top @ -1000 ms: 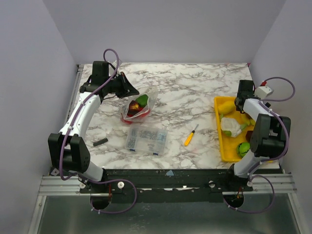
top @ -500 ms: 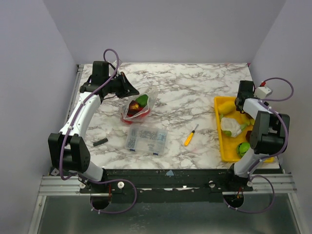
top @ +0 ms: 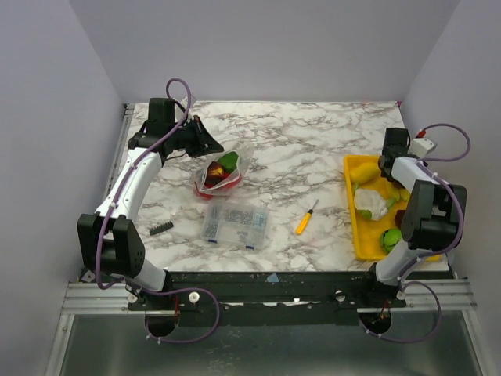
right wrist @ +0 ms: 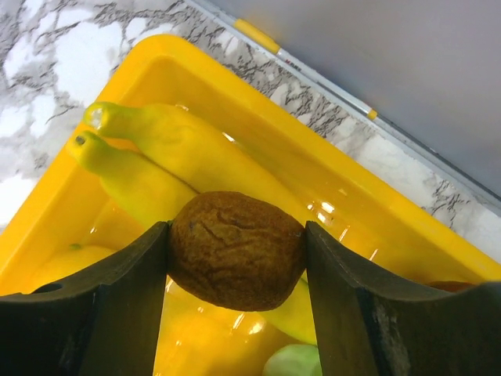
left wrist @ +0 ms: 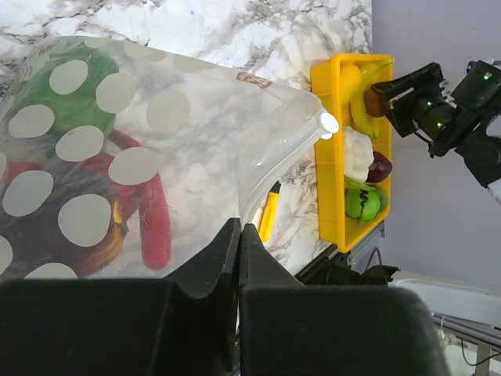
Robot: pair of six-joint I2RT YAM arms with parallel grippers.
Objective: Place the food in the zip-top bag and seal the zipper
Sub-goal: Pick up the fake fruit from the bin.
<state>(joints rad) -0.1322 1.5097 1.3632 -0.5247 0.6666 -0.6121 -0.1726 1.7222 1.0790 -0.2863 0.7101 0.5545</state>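
The zip-top bag (top: 221, 174) lies at the back left, with red (left wrist: 153, 219) and green food (left wrist: 55, 102) inside. My left gripper (top: 207, 146) is shut on the bag's rim by the zipper (left wrist: 290, 153); in the left wrist view its jaws (left wrist: 239, 229) are pressed together on the plastic. My right gripper (top: 385, 160) is shut on a brown food piece (right wrist: 237, 249) and holds it just above yellow bananas (right wrist: 172, 149) in the yellow tray (top: 352, 211). A white cauliflower (top: 370, 202) and green food (top: 391, 236) also lie in the tray.
A rigid clear compartment box (top: 235, 223) sits near the front, just below the bag. A yellow-handled screwdriver (top: 306, 217) lies between the box and the tray. A small black part (top: 161, 228) lies at the front left. The tray runs along the table's right edge.
My right arm has shifted very slightly over the tray and its gripper has closed on the brown piece. The left arm and the bag have not moved.
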